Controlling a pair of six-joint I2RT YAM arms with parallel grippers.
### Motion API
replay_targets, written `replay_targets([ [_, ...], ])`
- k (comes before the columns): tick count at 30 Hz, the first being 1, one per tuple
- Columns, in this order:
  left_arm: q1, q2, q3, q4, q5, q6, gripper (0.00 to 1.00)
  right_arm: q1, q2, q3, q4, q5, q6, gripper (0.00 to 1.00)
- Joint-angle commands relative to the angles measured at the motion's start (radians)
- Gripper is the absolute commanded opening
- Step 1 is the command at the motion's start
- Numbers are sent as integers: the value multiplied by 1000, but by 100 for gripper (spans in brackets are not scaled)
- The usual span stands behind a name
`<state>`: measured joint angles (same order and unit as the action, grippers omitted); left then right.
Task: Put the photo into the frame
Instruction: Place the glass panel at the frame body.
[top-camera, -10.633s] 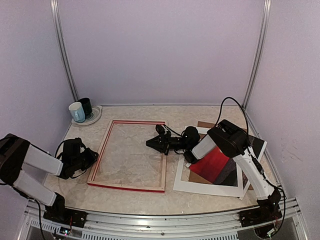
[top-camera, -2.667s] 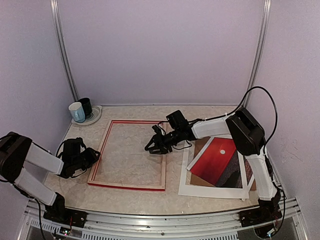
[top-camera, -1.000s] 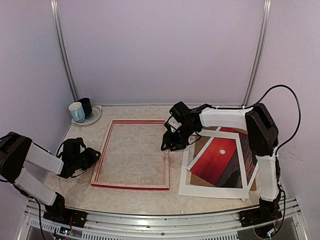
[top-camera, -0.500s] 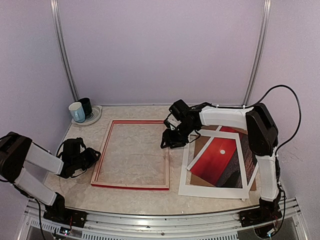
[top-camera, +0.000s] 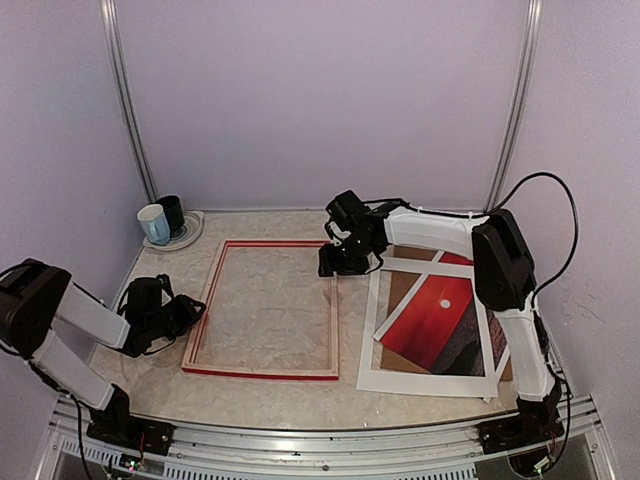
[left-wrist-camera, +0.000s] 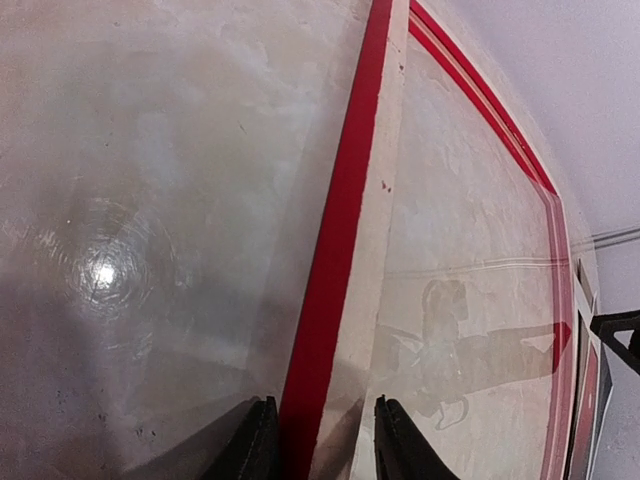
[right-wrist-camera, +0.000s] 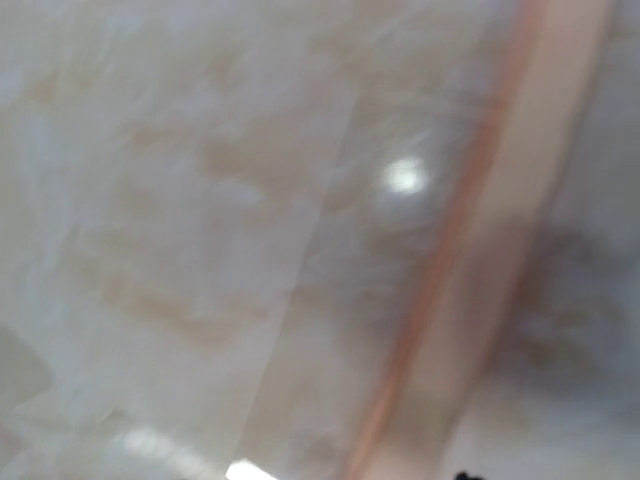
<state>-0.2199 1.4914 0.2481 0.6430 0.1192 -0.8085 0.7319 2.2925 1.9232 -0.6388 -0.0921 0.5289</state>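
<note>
The frame (top-camera: 262, 374) lies flat at the table's centre-left, pale wood face up, with the marbled table showing through it. My left gripper (top-camera: 190, 316) sits at its left rail. In the left wrist view the red rail (left-wrist-camera: 340, 230) runs between the jaws of that gripper (left-wrist-camera: 322, 445), which are part open. My right gripper (top-camera: 328, 266) hovers at the frame's far right corner; its wrist view is blurred and shows only a stretch of the rail (right-wrist-camera: 470, 230). The photo (top-camera: 430, 322), a red sunset with a white sun, lies to the right under a white mat (top-camera: 420, 381).
A brown backing board (top-camera: 400, 293) lies under the photo and mat. A light blue mug (top-camera: 153, 223) and a dark mug (top-camera: 172, 212) stand on a plate at the far left corner. Walls close in on the left, back and right.
My right gripper has moved from beside the frame's right rail toward the far right corner. The left gripper stays at the left rail and the frame, mat and photo stay put.
</note>
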Motion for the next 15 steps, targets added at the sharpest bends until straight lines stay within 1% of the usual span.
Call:
replay_targets([
  [1, -12, 26, -33, -77, 46, -17, 34, -15, -40, -24, 15, 140, 28, 56],
  [6, -24, 23, -43, -64, 61, -28, 34, -28, -40, -84, 63, 143, 55, 56],
  [15, -50, 25, -51, -40, 95, -43, 34, -32, 13, -35, 58, 145, 60, 55],
])
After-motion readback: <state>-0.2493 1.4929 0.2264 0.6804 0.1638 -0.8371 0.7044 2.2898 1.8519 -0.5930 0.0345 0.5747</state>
